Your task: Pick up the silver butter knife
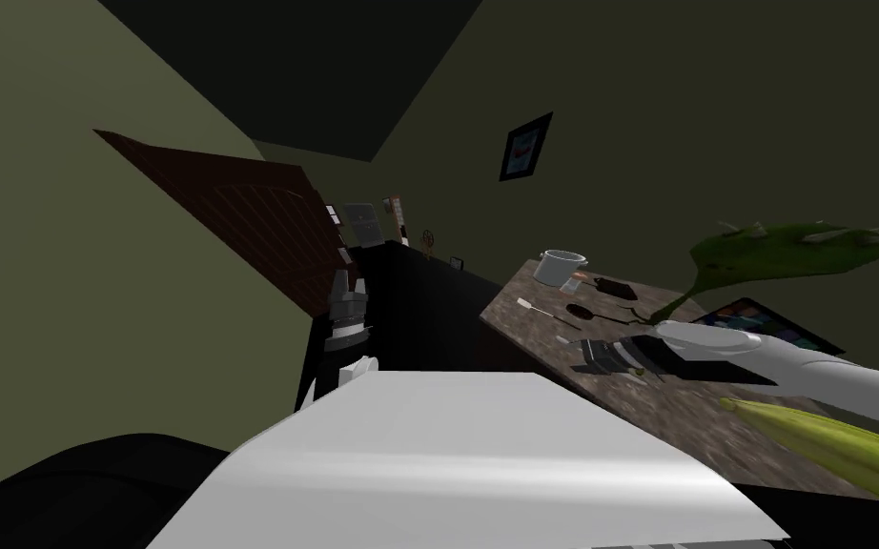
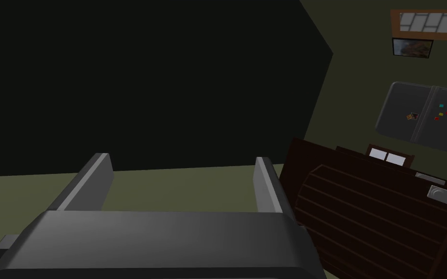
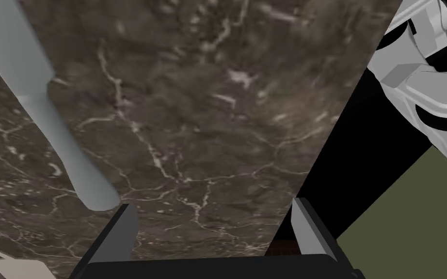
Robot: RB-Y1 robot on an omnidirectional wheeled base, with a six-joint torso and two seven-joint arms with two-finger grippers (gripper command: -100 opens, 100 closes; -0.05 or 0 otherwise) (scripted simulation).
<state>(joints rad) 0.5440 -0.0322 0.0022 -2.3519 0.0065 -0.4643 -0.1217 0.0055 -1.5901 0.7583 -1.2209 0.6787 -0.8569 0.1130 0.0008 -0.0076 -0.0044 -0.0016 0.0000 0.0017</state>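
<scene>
The butter knife (image 3: 62, 140) is a pale grey, long piece lying flat on the brown marbled table top (image 3: 208, 121). Its rounded end lies just beside my right gripper's left finger (image 3: 123, 227), outside the gap. My right gripper (image 3: 215, 220) is open, low over the marble, with only bare table between its fingers. In the head view this right gripper (image 1: 585, 355) reaches in from the right over the table (image 1: 523, 324), with a small pale piece that may be the knife (image 1: 562, 339) at its tips. My left gripper (image 2: 179, 181) stands open and holds nothing, off to the table's left.
On the table's far part stand a grey pot (image 1: 560, 267), a white-headed utensil (image 1: 535, 307) and a dark spoon (image 1: 581, 312). A large green leaf (image 1: 781, 250) and a yellow-green one (image 1: 838, 443) overhang the right side. The table edge (image 3: 329, 145) runs close by my right finger.
</scene>
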